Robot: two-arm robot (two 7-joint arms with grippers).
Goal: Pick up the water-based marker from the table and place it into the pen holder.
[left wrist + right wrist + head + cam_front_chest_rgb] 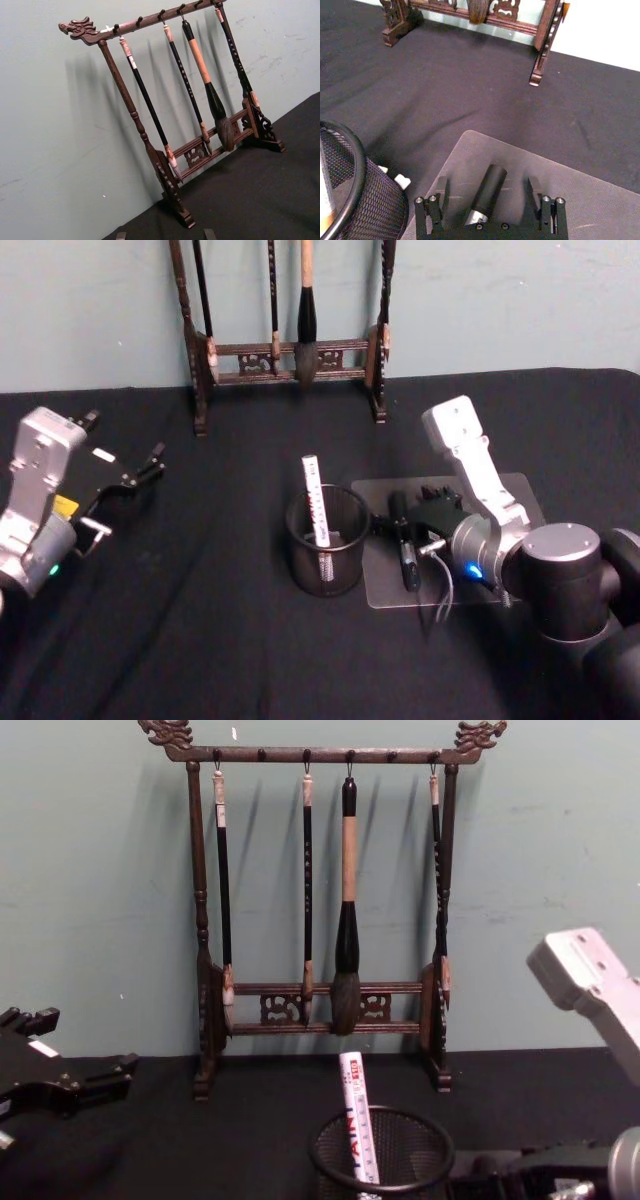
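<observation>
The black marker [488,190] is laid on a grey mat [580,200] just beside the mesh pen holder [300,565], in which a white paint marker [356,1120] is stood. The right end effector [488,180] is spread astride the black marker, with gaps made plain in the right wrist view. The left end effector [125,490] is held open and empty, well apart.

Blue and red lettering ran along the barrel of the white marker [356,1125] standing in the pen holder [412,1148], and the large word read "PAINT". Nothing else bore legible text.
</observation>
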